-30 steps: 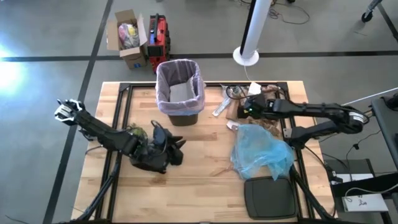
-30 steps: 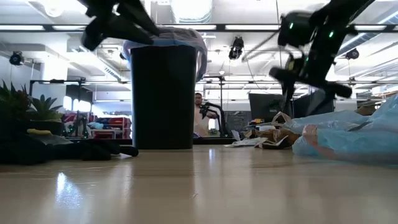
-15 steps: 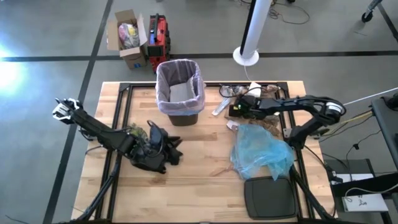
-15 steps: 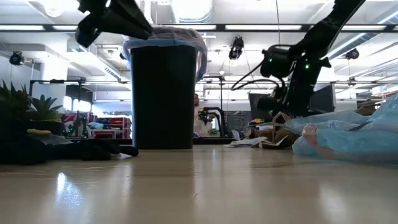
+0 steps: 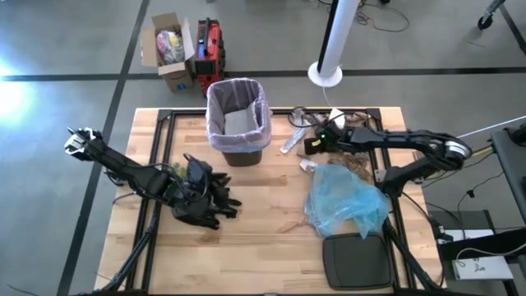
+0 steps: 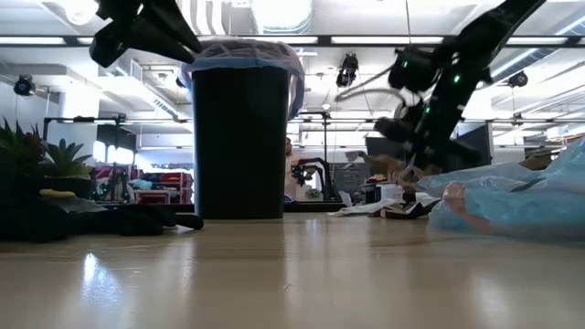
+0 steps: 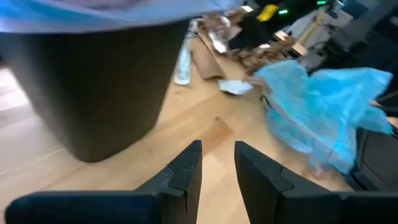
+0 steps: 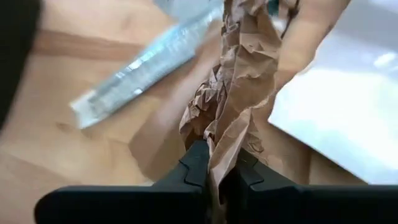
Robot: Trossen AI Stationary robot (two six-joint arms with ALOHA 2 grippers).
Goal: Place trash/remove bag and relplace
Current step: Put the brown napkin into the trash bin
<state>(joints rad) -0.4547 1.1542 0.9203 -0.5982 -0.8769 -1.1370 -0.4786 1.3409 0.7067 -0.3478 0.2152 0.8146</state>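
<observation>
- High view: The wooden table [image 5: 263,238] stands on a grey concrete floor. The black bin [image 5: 238,125] sits at the far centre of the table, lined with the bag [image 5: 261,105], whose pale rim folds over the bin's edge. The trash [image 5: 349,130] lies in a heap at the far right, just beyond the light blue plastic bag [image 5: 345,200]. A dark tray [image 5: 356,261] rests at the near right edge. The right gripper [image 5: 312,145] is at the left edge of the heap. The left gripper [image 5: 212,200] is over the black gloves [image 5: 215,205], left of centre. A cardboard box [image 5: 167,48] and a red case [image 5: 209,46] stand on the floor beyond the table.
- Low view: The bin rises at centre-left; behind it is a workshop with ceiling strip lights and a person [image 6: 291,174] far off. Green plant leaves [image 6: 37,155] show at the left.
- Left wrist view: The left gripper's fingers [image 7: 186,171] stand narrowly apart with nothing between them, above bare wood near the bin.
- Right wrist view: The right gripper's fingers [image 8: 194,165] are clamped on a strip of crumpled brown paper [image 8: 239,81]. A clear wrapper [image 8: 140,65] and a white sheet [image 8: 336,118] lie on the wood beyond.
</observation>
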